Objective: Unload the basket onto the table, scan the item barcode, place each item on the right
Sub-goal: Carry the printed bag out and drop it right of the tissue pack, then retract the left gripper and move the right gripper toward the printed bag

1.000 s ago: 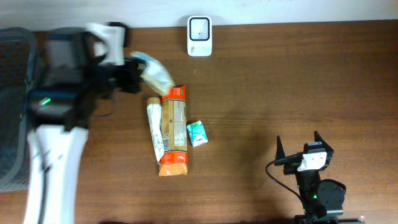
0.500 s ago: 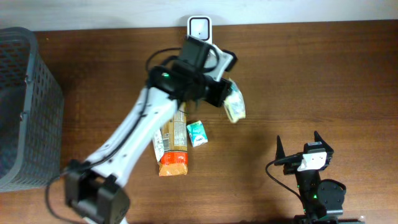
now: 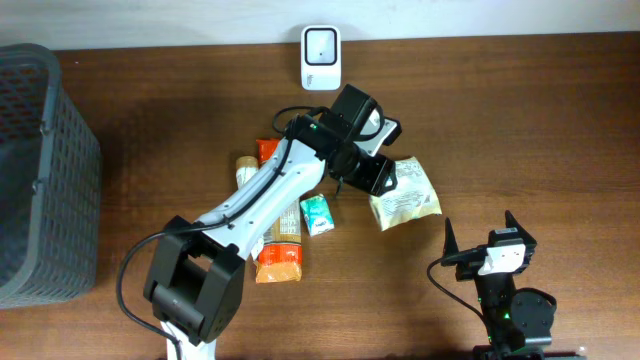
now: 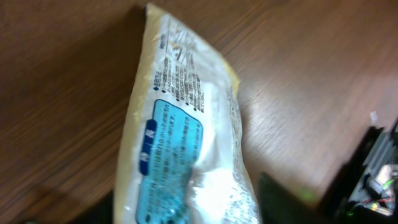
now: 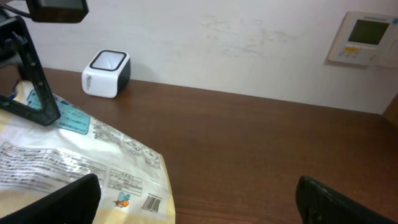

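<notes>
A cream snack packet (image 3: 410, 196) with a blue label is still above the table, right of centre. Its barcode (image 5: 151, 203) faces up at the corner nearest my right wrist camera. My left gripper (image 3: 384, 178) is at the packet's left end. In the left wrist view its jaws (image 4: 186, 211) stand apart on either side of the packet (image 4: 186, 124), and a strip of table shows beside one finger. The white scanner (image 3: 321, 45) stands at the table's far edge. My right gripper (image 3: 480, 243) rests open at the near right, with nothing between its fingers (image 5: 62, 199).
A dark mesh basket (image 3: 40, 170) stands at the far left. An orange packet (image 3: 280, 260), a long pale packet (image 3: 248, 195) and a small teal packet (image 3: 316, 213) lie left of centre, partly under the left arm. A wall panel (image 5: 367, 37) hangs behind the table.
My left arm swung from near the basket, past the scanner, to right of centre with the cream packet. The packet is still above the table and the jaws are opening. The right arm is unmoved.
</notes>
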Robot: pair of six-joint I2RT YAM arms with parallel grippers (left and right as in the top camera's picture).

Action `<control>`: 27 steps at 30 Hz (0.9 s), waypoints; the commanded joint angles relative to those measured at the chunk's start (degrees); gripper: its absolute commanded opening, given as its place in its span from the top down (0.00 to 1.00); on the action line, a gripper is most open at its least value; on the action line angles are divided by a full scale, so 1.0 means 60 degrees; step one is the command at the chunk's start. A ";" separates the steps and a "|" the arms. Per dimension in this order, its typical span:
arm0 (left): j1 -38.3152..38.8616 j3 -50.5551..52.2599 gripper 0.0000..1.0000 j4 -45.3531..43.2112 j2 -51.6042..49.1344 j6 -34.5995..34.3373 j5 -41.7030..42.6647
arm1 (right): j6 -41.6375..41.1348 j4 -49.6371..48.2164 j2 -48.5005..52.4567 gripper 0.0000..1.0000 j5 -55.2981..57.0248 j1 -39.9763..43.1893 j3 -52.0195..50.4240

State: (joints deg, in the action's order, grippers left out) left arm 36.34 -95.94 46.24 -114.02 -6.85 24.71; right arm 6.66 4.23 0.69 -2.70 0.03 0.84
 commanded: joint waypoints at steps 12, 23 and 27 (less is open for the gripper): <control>-0.2772 -0.0761 0.01 0.1213 0.2765 0.1355 -0.1679 | 0.0033 -0.0015 -0.0047 0.02 -0.0051 0.0062 -0.0087; -0.6586 -0.0761 0.01 0.1657 0.3952 0.2914 -0.2845 | 0.0033 -0.0015 -0.0047 0.01 -0.0055 0.0062 -0.0087; -0.7074 -0.0761 0.01 0.1716 0.3952 0.2914 -0.2845 | 0.0033 -0.0011 -0.0047 0.02 -0.0055 0.0062 -0.0087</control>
State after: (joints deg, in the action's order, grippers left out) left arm -5.04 -100.09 56.38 -90.45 9.32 8.16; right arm 6.61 4.23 0.69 -2.70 0.03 0.84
